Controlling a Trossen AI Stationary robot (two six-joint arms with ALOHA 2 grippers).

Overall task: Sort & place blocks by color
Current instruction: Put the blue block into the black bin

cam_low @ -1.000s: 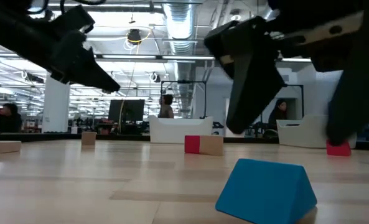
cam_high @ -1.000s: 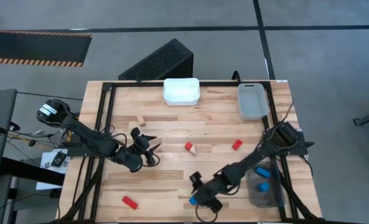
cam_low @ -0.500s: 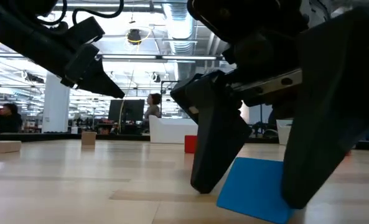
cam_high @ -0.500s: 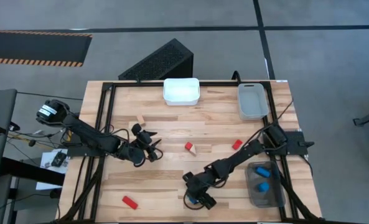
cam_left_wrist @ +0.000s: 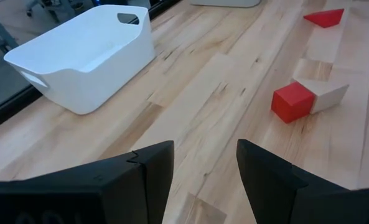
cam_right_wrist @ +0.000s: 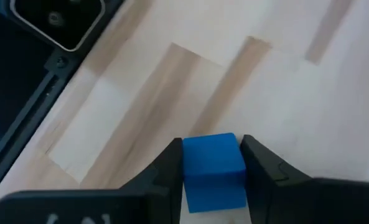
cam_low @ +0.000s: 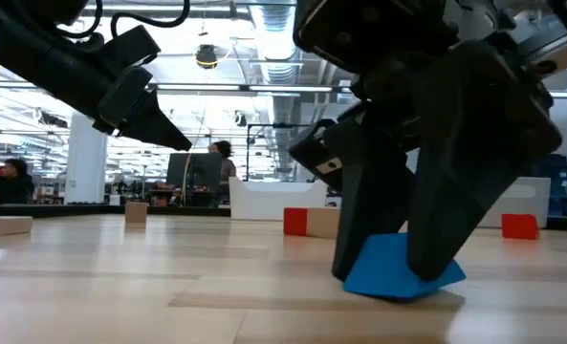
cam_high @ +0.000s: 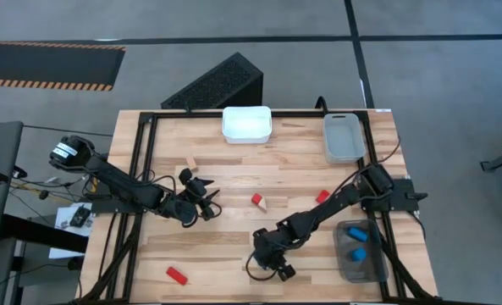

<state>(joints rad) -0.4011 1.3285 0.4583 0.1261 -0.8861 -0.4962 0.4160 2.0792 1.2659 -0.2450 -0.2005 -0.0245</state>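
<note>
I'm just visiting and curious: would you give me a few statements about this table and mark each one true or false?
1. The right gripper has its fingers around a blue block. True.
2. The left gripper is carrying a red block. False: nothing sits between its open fingers.
3. The white bin at the table's far edge holds blue blocks. False: the blue pieces lie in the clear bin by the right arm.
4. A red cube touches a pale wooden block. True.
5. A red bar lies alone near the front left of the table. True.
</note>
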